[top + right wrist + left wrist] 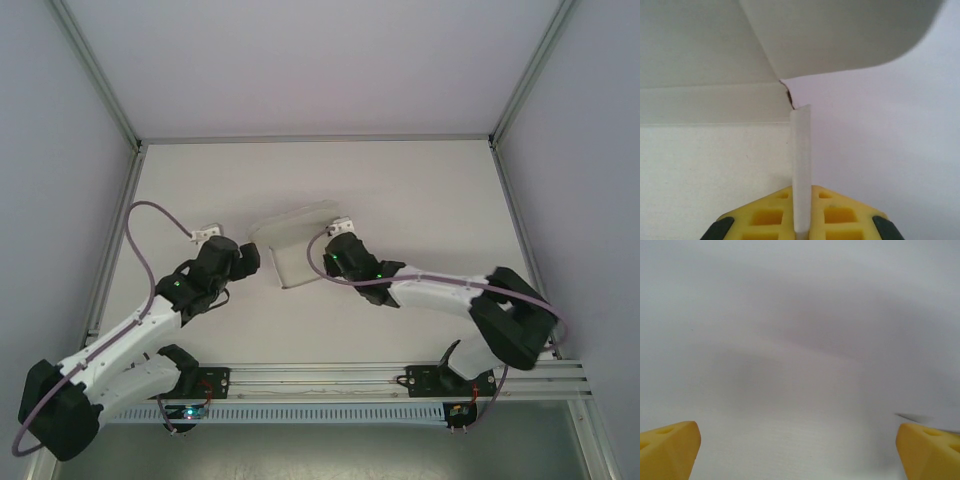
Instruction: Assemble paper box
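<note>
The paper box (292,243) is partly folded white card with flaps, held up over mid-table between the two arms. My right gripper (331,258) is at its right edge, shut on a thin upright flap (801,165) of the card, which stands edge-on between the yellow fingers (840,212). A larger flap (840,35) curves overhead in the right wrist view. My left gripper (246,258) sits just left of the box, open. Its yellow fingertips (667,450) stand far apart at the lower corners of the left wrist view, with nothing between them.
Aluminium frame posts (100,290) and white walls bound the white table (420,190) on three sides. A rail (400,375) runs along the near edge by the arm bases. A purple cable (150,215) loops over the left arm.
</note>
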`<action>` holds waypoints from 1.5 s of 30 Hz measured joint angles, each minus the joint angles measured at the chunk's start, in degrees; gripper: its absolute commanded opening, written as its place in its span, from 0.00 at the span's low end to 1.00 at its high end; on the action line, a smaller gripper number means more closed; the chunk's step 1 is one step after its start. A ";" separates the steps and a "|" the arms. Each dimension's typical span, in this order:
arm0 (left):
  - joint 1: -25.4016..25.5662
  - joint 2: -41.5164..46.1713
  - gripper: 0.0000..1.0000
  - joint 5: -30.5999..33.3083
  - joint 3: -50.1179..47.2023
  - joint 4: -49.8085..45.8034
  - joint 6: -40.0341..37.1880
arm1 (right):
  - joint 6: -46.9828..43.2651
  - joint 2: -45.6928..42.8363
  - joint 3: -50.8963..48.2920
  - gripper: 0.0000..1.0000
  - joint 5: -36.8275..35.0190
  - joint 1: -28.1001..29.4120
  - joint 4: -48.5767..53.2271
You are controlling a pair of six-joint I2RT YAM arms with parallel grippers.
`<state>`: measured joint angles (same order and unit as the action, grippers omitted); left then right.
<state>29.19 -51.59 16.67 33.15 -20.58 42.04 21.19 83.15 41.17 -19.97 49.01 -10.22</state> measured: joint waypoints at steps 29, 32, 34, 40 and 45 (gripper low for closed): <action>-0.44 -6.43 1.00 -30.56 -7.10 34.07 0.59 | 3.93 -10.71 -3.69 0.00 37.33 -0.57 -19.91; -0.50 -6.27 1.00 -32.54 -6.23 35.23 0.31 | 2.54 -9.62 -1.77 0.00 34.16 -0.02 -17.90; -0.44 -5.53 1.00 -32.74 -6.23 34.73 0.13 | 1.14 -9.35 -0.13 0.00 30.56 0.61 -15.85; -0.79 -3.87 1.00 -31.04 -6.21 31.95 -0.04 | -2.62 -6.36 4.44 0.00 20.26 3.91 -11.13; -1.33 -4.44 1.00 -29.14 -5.84 27.71 0.00 | -5.77 -2.12 8.46 0.00 8.72 8.09 -6.51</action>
<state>27.86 -56.03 -12.47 27.31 7.14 42.04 15.42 81.03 49.63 -11.25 57.10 -16.73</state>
